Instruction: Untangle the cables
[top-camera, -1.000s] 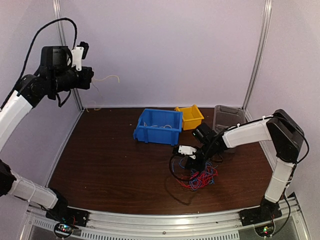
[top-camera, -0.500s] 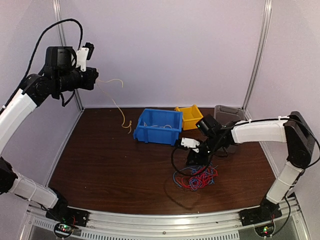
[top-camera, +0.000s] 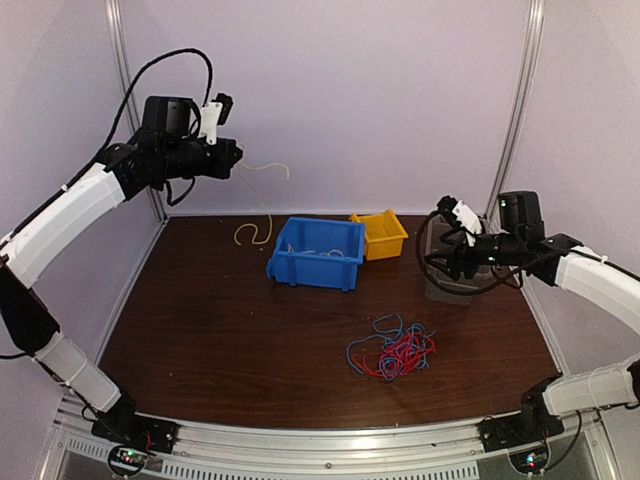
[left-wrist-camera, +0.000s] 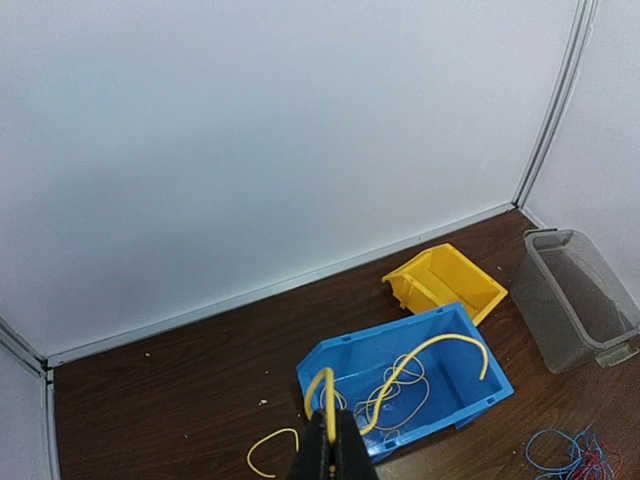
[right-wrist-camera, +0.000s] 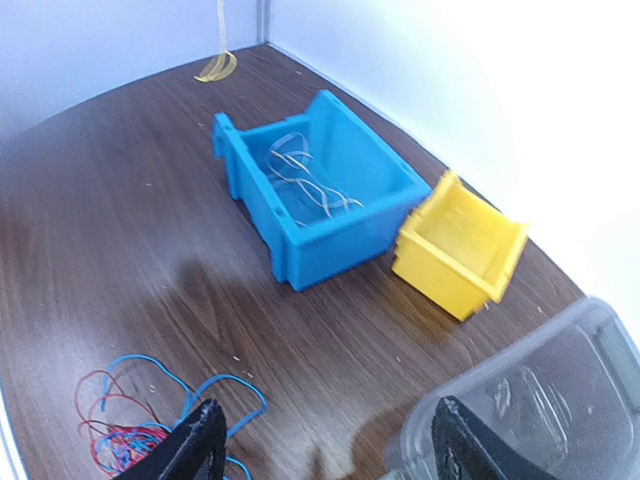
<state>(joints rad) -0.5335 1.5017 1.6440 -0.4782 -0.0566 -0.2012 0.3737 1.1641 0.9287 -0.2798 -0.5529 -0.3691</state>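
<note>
Dark brown table (top-camera: 200, 320), enclosed by pale walls (top-camera: 350, 100) with metal corner posts. Reference landmark: blue bin (top-camera: 315, 252), at the table's centre rear.

1. Bins
- Yellow bin (top-camera: 380, 234): just right of the blue bin and slightly behind it, tilted, corner close to the blue bin's rear right corner.
- Clear bin (left-wrist-camera: 575, 300): further right of the blue bin, beyond the yellow bin, near the right wall.
- Pale strands (right-wrist-camera: 300, 180) lie loose inside the blue bin.

2. Cables
- Tangle (top-camera: 392, 352): red and blue strands looped together, flat on the table in front of the blue bin and to its right, well apart from it.
- Yellow strand (right-wrist-camera: 215, 68): separate from the tangle. It hangs from the left gripper down to a loop at table level just left of the blue bin. A short free end arcs outward from the fingers. Whether the loop touches the table cannot be told.

3. Left gripper (left-wrist-camera: 330, 447)
- Position: raised high, above and left of the blue bin, near the left rear post.
- State: fingers closed together, pinching the yellow strand.

4. Right gripper (right-wrist-camera: 325, 450)
- Position: raised, right of the blue bin, in line with the clear bin in the top view.
- State: fingers (right-wrist-camera: 195, 445) spread wide, nothing between them.
</note>
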